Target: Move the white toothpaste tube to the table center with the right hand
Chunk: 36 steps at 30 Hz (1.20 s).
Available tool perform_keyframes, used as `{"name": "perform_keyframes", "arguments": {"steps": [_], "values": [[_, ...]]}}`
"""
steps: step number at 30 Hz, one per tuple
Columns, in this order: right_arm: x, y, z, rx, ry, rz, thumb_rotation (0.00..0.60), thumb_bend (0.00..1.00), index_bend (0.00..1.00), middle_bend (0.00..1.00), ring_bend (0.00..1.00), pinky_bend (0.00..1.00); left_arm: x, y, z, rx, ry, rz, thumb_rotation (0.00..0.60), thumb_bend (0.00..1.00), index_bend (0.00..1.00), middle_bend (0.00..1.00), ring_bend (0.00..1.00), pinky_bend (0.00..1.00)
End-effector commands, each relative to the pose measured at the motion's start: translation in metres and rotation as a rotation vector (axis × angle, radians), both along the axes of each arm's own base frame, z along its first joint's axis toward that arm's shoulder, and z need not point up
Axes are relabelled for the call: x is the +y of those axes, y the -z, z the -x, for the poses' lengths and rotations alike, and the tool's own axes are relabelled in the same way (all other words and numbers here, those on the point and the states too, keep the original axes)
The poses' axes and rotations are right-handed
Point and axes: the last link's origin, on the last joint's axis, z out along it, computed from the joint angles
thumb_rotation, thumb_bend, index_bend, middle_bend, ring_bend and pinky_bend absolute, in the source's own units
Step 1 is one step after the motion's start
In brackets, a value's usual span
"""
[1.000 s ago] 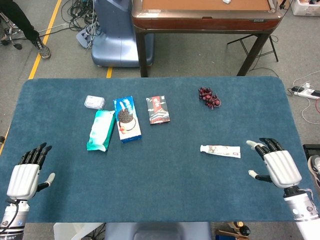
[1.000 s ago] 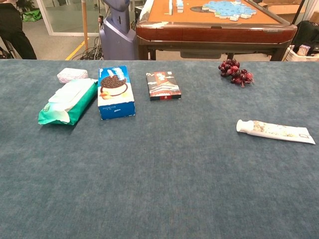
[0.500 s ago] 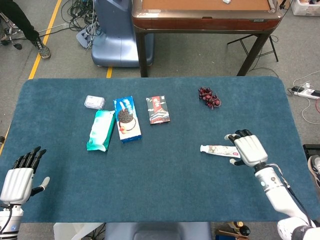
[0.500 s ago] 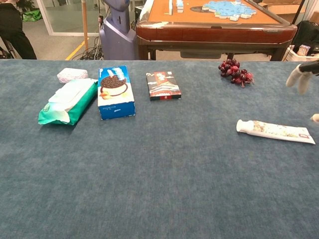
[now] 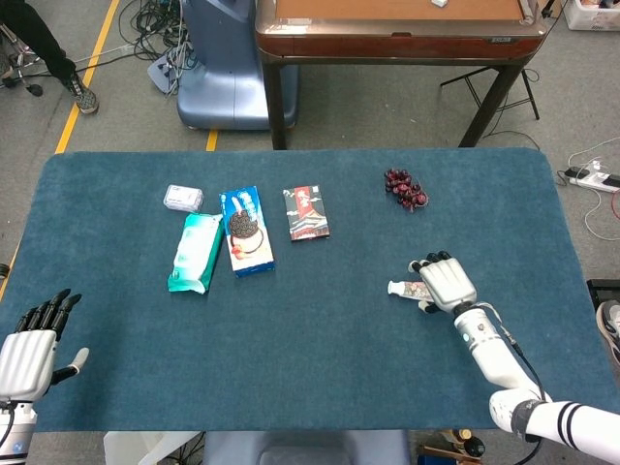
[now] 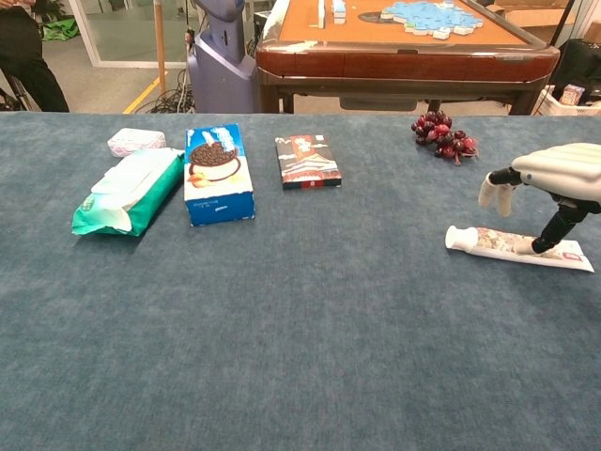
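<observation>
From the head view my right hand (image 5: pixel 445 280) sits over the tail end of the white printed toothpaste tube (image 5: pixel 407 289), which lies flat on the blue felt counter (image 5: pixel 320 320) right of the middle, cap pointing toward the centre; the hand covers most of the tube, so I cannot tell from here whether anything is pinched; my left hand (image 5: pixel 26 352) hangs at the near left corner, fingers spread, holding nothing; the dark red bunch of grapes (image 5: pixel 404 189) lies well beyond the tube.

From the chest view the right hand (image 6: pixel 554 178) arches above the tube (image 6: pixel 488 242); the thumb (image 6: pixel 552 228) reaches down to it, the fingertips (image 6: pixel 496 191) curl clear above it, so I judge the grasp not yet made; the left hand is out of this frame.

To do this well I would lower the hand squarely, bring fingers down on the far side against the thumb, pinch across the tube's width near its middle so it does not swing, then lift only slightly before carrying it left.
</observation>
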Motion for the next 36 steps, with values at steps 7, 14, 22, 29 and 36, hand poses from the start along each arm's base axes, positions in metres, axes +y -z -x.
{"name": "perform_keyframes", "arguments": {"steps": [7, 14, 22, 29, 36], "values": [[-0.003, 0.011, 0.003, 0.011, 0.014, -0.012, 0.6, 0.34, 0.34, 0.37, 0.22, 0.19, 0.0, 0.002, 0.003, -0.004, -0.006, 0.011, 0.6, 0.24, 0.12, 0.08, 0.13, 0.13], [-0.006, 0.016, 0.007, 0.015, 0.022, -0.011, 0.6, 0.35, 0.35, 0.37, 0.22, 0.19, 0.0, 0.002, 0.004, -0.006, -0.009, 0.016, 0.6, 0.24, 0.12, 0.08, 0.13, 0.13], [-0.003, 0.022, 0.009, 0.017, 0.025, -0.017, 0.6, 0.35, 0.37, 0.38, 0.25, 0.19, -0.001, 0.002, 0.007, -0.01, -0.016, 0.02, 0.6, 0.24, 0.12, 0.08, 0.13, 0.13], [-0.003, 0.024, 0.013, 0.019, 0.035, -0.01, 0.6, 0.35, 0.4, 0.41, 0.27, 0.19, -0.001, 0.002, 0.008, -0.016, -0.014, 0.023, 0.6, 0.24, 0.12, 0.08, 0.13, 0.13], [-0.003, 0.024, 0.016, 0.03, 0.04, -0.008, 0.6, 0.35, 0.41, 0.41, 0.28, 0.2, -0.001, 0.004, 0.008, -0.024, -0.02, 0.037, 0.6, 0.24, 0.12, 0.08, 0.13, 0.13]]}}
